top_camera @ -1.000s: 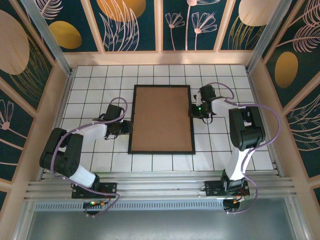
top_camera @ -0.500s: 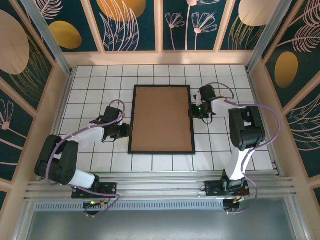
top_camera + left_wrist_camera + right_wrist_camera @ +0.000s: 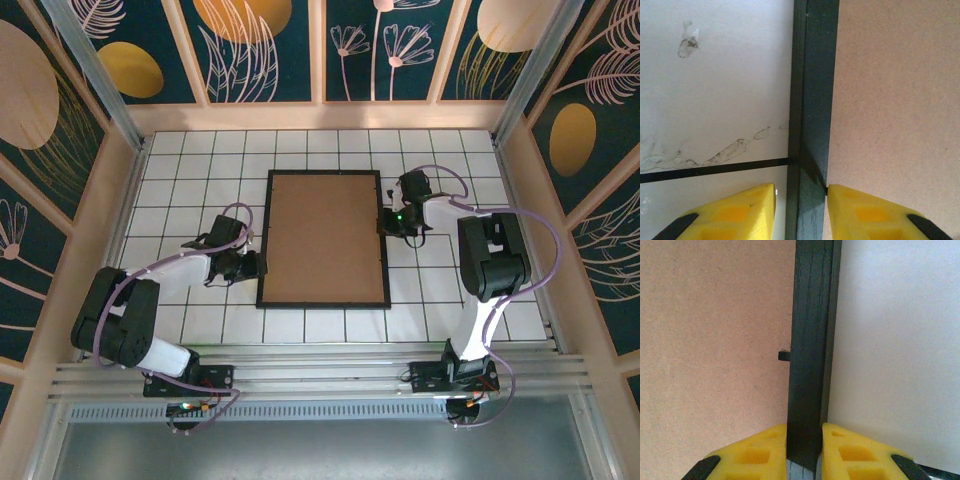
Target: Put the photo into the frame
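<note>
The frame (image 3: 322, 303) lies flat in the middle of the tiled table, a thin black rectangle with a brown backing board (image 3: 322, 238) across its opening. The photo is hidden. My left gripper (image 3: 254, 265) straddles the frame's left rail (image 3: 812, 100). The right finger touches the rail's inner edge and the left finger (image 3: 747, 210) stands a sliver off its outer edge, so this gripper (image 3: 800, 200) is open. My right gripper (image 3: 387, 221) is shut on the right rail (image 3: 810, 340), both yellow fingers of the gripper (image 3: 804, 440) pressed against it.
The white tiled table (image 3: 180, 170) is walled by wooden rails on three sides. A small black retaining tab (image 3: 784, 356) sticks out from the right rail over the backing board (image 3: 715, 340). Scuff marks and a black tile line (image 3: 715, 167) show left of the frame.
The left arm has swung its elbow outward and its gripper has slid a little nearer along the left rail, jaws narrowing slightly. The right arm and the frame have stayed put.
</note>
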